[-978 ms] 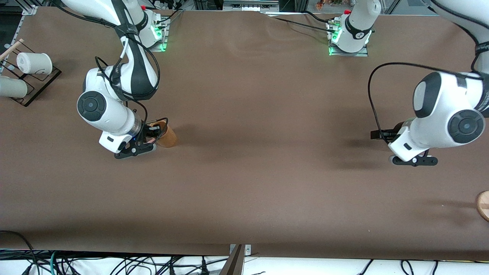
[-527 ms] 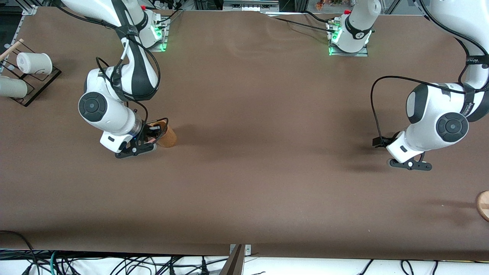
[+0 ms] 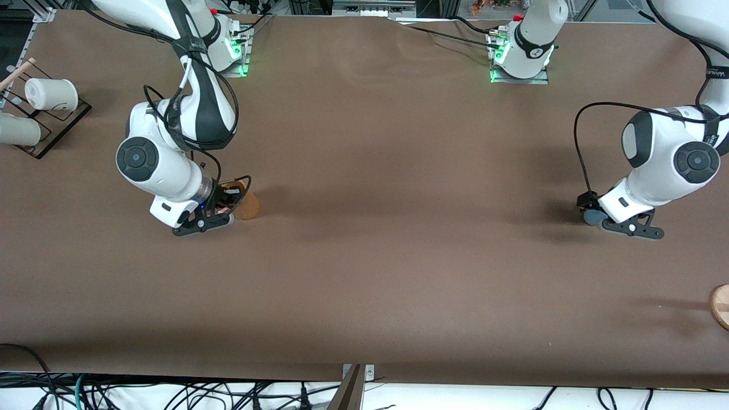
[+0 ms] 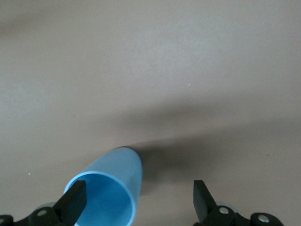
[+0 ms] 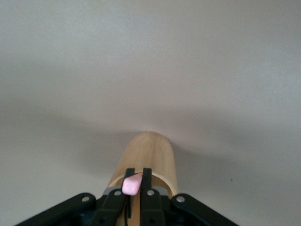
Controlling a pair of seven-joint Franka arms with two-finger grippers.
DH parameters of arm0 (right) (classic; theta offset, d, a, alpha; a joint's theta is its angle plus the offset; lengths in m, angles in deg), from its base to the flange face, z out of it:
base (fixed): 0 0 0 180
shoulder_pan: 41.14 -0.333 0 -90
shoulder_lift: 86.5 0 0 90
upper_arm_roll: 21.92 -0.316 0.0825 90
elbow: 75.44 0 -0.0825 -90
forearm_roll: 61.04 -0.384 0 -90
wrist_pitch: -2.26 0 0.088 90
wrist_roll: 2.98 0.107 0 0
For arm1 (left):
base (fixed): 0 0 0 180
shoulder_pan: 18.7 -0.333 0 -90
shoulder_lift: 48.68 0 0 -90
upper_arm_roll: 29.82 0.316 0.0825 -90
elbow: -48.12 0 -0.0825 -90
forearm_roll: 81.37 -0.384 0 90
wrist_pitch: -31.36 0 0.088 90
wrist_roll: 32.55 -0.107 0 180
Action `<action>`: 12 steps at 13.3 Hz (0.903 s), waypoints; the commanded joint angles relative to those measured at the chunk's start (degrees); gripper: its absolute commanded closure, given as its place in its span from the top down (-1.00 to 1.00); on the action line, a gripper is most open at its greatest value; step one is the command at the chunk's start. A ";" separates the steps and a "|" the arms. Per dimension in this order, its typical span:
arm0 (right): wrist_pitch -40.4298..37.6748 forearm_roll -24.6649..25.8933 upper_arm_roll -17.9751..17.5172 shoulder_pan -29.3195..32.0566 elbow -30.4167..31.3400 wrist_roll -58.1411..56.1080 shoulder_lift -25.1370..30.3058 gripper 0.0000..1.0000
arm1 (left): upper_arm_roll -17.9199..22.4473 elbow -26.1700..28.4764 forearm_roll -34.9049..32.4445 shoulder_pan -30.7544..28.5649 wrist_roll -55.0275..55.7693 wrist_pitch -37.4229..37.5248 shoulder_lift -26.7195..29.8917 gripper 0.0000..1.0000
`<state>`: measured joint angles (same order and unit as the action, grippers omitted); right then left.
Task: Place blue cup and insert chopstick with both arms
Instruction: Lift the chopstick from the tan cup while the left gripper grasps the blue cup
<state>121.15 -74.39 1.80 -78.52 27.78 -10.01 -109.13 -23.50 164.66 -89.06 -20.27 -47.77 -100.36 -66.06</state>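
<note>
The blue cup [image 4: 110, 186] stands on the brown table, its bright blue inside facing the left wrist view. It shows as a grey-blue spot [image 3: 593, 217] in the front view, toward the left arm's end. My left gripper [image 4: 138, 205] is open wide. One finger [image 4: 73, 205] is at the cup's rim and the other stands well apart from it. The gripper is low over the cup [image 3: 591, 208]. My right gripper [image 5: 137, 175] is shut on the pale pink chopstick [image 5: 132, 184], right over the mouth of the tan cup [image 5: 148, 157]. That cup [image 3: 248, 206] stands toward the right arm's end, beside the right gripper [image 3: 226, 203].
A black rack [image 3: 54, 128] with two white cups [image 3: 50, 94] lying on it sits at the right arm's end of the table. A round wooden piece [image 3: 721, 306] lies at the edge at the left arm's end.
The left arm has swung toward its end of the table and the blue cup now shows beside its hand. The right arm has barely moved over the tan cup.
</note>
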 commanded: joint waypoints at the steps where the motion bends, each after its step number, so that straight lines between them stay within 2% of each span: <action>1: -10.91 -0.89 0.18 0.02 -7.04 0.09 1.97 -1.00 | 1.06 5.78 1.72 0.25 -2.54 -4.68 2.62 1.00; 5: -27.98 -0.01 0.54 0.02 -22.24 0.26 2.68 -1.00 | 2.74 9.05 7.60 0.69 -2.54 -6.45 2.62 1.00; 8: -33.63 1.31 0.62 -0.07 -27.89 0.44 2.59 -1.00 | 3.09 11.59 7.70 0.69 -2.54 -10.56 2.10 0.98; 9: -34.33 1.31 0.62 -0.15 -28.77 0.70 2.59 -1.00 | 3.09 11.60 7.78 0.69 -2.28 -11.02 1.57 0.80; 11: -34.78 1.22 0.62 -0.07 -29.48 0.88 2.59 -1.00 | 4.48 11.43 7.78 1.65 -1.66 -10.93 0.87 -0.22; 12: -34.61 1.05 0.62 0.20 -29.57 1.32 2.59 -1.00 | 5.37 11.08 7.78 2.36 -1.57 -10.58 0.43 -0.66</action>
<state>88.06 -73.78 2.15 -78.58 0.50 -9.73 -105.55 -20.25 175.34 -82.76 -19.67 -48.72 -110.38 -65.70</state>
